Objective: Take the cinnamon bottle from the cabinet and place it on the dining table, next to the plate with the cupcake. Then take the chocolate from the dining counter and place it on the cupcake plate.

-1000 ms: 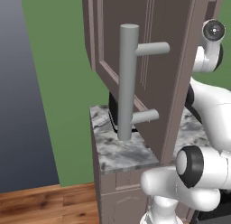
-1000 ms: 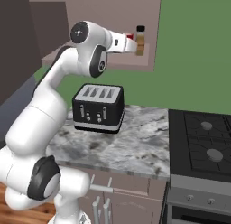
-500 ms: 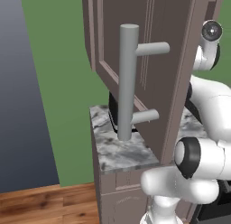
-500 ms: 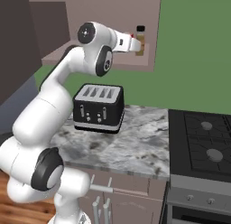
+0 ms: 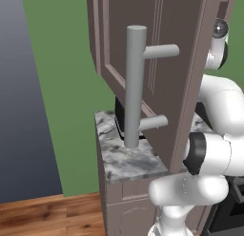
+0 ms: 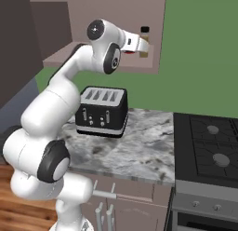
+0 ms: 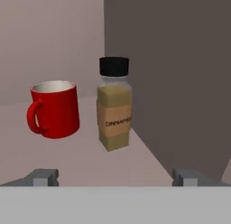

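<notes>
Through the hand view I see a red mug (image 7: pixel 55 109) ahead-left of my gripper (image 7: pixel 116 177) and the cinnamon bottle (image 7: pixel 114 104) straight ahead, upright on the cabinet (image 7: pixel 180 74) shelf. My gripper's jaws are spread fully wide, holding nothing, short of the bottle.

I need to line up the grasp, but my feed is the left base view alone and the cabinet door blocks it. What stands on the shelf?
Observer: A cinnamon bottle, upright, with a black cap.
Operator: Anything beside it?
Observer: A red mug, close by but apart from it.
Operator: Is the end effector holding anything?
Observer: No. The end effector is open, short of the bottle, fingertips either side of it.
</notes>
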{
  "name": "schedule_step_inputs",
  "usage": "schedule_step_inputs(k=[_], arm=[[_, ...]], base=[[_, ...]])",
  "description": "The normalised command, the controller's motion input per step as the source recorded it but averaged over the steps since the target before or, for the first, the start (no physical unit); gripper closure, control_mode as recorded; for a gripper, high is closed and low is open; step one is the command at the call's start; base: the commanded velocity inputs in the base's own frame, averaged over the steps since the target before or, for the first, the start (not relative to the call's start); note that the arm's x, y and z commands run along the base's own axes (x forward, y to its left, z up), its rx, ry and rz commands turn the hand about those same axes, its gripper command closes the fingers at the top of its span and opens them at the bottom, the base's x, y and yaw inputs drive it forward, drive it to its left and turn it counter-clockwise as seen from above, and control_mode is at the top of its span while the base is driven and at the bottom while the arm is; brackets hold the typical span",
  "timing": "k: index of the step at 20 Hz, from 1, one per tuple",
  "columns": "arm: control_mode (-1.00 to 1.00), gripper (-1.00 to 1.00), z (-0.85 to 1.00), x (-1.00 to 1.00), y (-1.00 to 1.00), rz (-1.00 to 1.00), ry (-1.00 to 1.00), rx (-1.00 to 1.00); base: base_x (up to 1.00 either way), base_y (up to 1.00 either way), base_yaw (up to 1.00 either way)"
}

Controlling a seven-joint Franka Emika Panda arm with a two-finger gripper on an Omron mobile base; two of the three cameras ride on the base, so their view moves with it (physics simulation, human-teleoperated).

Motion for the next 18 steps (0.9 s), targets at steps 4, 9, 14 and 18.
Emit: schedule_step_inputs(k=[4,9,14,18], arm=[[-1.00,-1.00,-0.16,0.29,-0.12,-0.05,0.14,0.00],[-1.00,-1.00,-0.15,0.30,-0.14,-0.01,0.13,0.00],[-1.00,-1.00,-0.07,0.25,-0.15,0.00,0.07,0.00],[-1.00,-1.00,-0.06,0.13,-0.16,0.00,0.00,0.00]], base=[[0.00,0.00,0.00],[0.00,0.00,0.00],[0.00,0.00,0.00],[0.00,0.00,0.00]])
